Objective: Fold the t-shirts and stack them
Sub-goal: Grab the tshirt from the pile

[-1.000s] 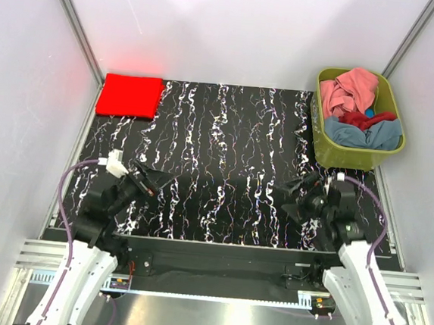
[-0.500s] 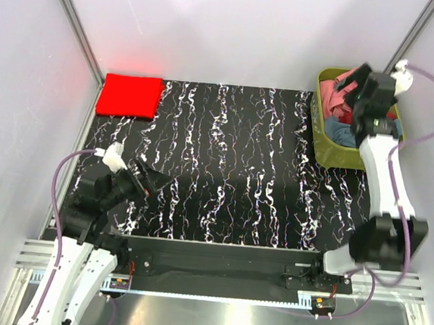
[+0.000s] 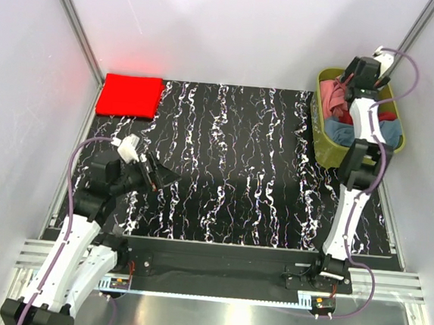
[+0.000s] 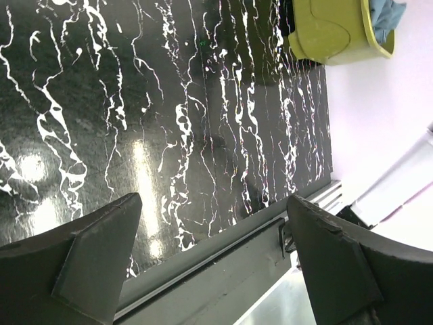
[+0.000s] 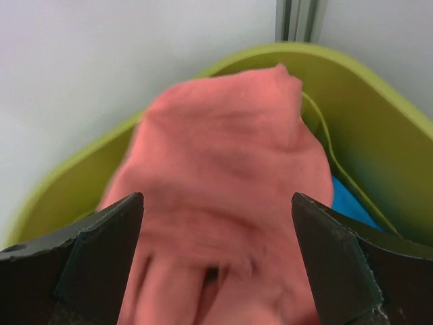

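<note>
Tabletop (image 3: 233, 156), black with white veins, is filling the middle of the top view. An olive-green tub (image 3: 319, 145) is sitting at its 2 o'clock corner, heaped with crumpled t-shirts. The salmon pink t-shirt (image 5: 223, 156) is lying uppermost and a grey-blue one (image 3: 339, 134) is showing at the tub's 6 o'clock side. A bright red t-shirt (image 3: 129, 95), folded square, is lying at the 10 o'clock corner.

The right arm is reaching out over the tub. The right gripper (image 5: 216, 203) is hanging with its fingers spread wide and nothing between them, the pink cloth directly beneath. In the wrist view the heap is running from 12 to 6 o'clock along the gap, so a straight descent looks enough.

The left gripper (image 4: 213, 203), also spread and empty, is hovering over bare tabletop at 8 o'clock, well apart from the tub.

A second ago the right arm was folded at 4 o'clock by the near edge. Half a second ago it was arching over the tub, and now it is stretching straighter. The left arm is sitting slightly farther towards 12.
</note>
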